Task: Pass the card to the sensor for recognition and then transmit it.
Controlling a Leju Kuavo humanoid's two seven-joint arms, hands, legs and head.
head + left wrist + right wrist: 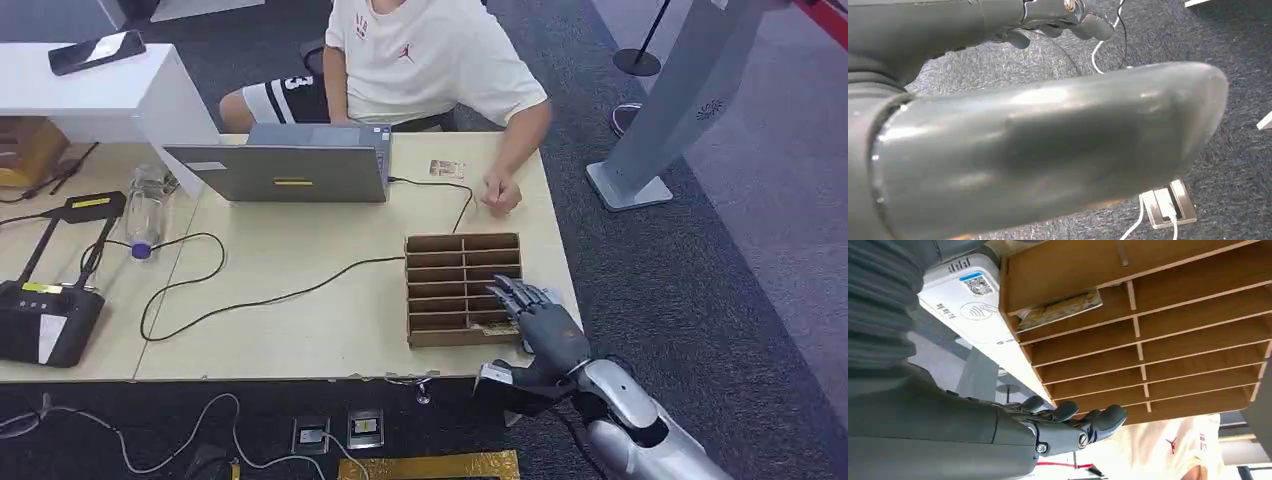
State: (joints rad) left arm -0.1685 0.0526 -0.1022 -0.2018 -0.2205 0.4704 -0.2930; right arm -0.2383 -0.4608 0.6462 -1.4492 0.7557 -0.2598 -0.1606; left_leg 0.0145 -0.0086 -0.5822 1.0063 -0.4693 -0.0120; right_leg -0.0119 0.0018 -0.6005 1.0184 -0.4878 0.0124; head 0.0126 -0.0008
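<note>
**Card waits in the nearest slot of the rack, right hand poised beside it**

Card [1060, 310], thin, patterned and brownish, lies in the slot of the rack closest to the robot, one end poking out past the divider, as the right wrist view shows.

Widest in the scene is the pale wooden table [300, 320], with a person in a white T-shirt [430, 60] seated on its far side behind an open grey laptop [290, 165]. The brown wooden rack of open slots [463, 288] stands near the table's right front corner. Apart from the one card, the slots that can be seen look bare. Pressed against the rack's side sits the white card sensor with a blue label and a contactless mark [968, 305], mostly hidden under the hand in the head view. Another small card [447, 169] lies on the table near the person's hand, well apart from the rack.

The right hand [540, 320] hovers over the rack's near right edge, fingers spread and holding nothing. The left hand [1058, 20] hangs over the carpet; whether its fingers are curled in or apart cannot be told.

Judging from this, the pick-up is the step in hand: nothing is grasped yet. The next move calls for lowering the fingers onto the card's protruding end, pinching it, drawing it out of the slot, then carrying it onto the sensor just beside.
</note>
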